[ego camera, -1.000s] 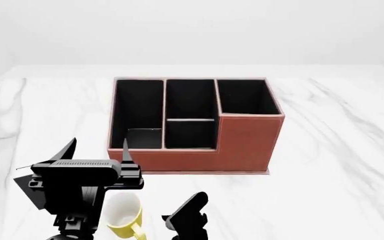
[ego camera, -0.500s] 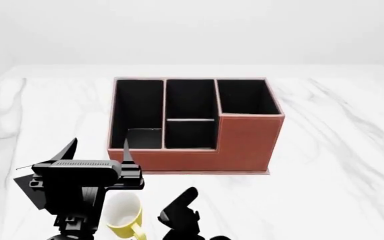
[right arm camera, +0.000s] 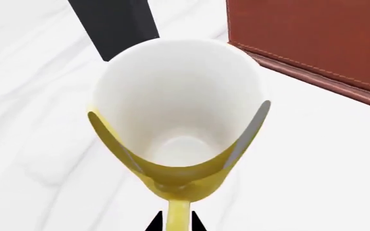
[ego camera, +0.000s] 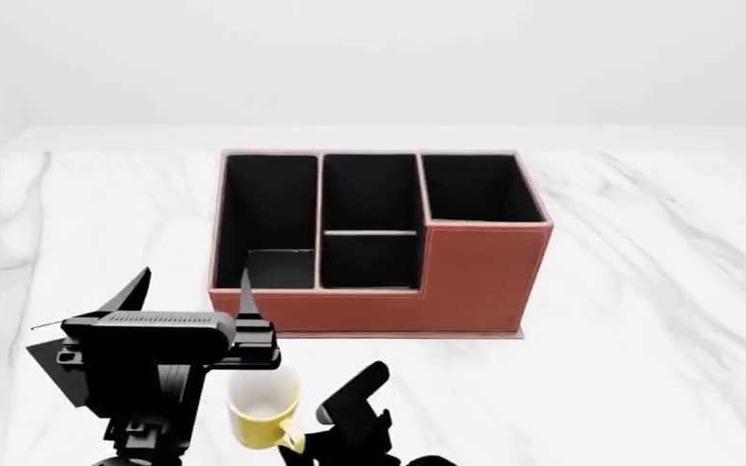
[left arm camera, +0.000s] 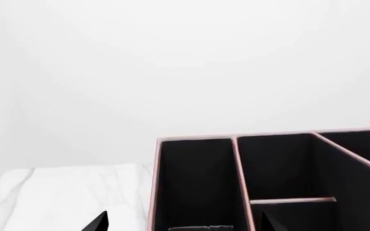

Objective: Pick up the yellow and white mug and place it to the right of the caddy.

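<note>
The yellow and white mug [ego camera: 265, 406] is near the table's front edge, in front of the caddy's left end. In the right wrist view the mug [right arm camera: 178, 120] faces the camera with its white inside showing. My right gripper [ego camera: 315, 437] is shut on the mug's yellow handle [right arm camera: 177, 211], its two black tips [right arm camera: 177, 224] flanking it. The reddish-brown caddy [ego camera: 477, 277] with black compartments stands mid-table, and it also shows in the left wrist view [left arm camera: 194, 140] and the right wrist view [right arm camera: 313, 38]. My left gripper [ego camera: 187, 289] is open and empty, left of the mug and facing the caddy [left arm camera: 183, 226].
White marble table [ego camera: 659, 320] stretches to the caddy's right and left. A black slab-like shape [right arm camera: 114, 21] stands just behind the mug in the right wrist view; I cannot tell what it is. The left arm's black body [ego camera: 152, 369] is beside the mug.
The right gripper moved left and closed on the mug's handle. The mug has shifted up and slightly right in the head view. The left arm has not moved.
</note>
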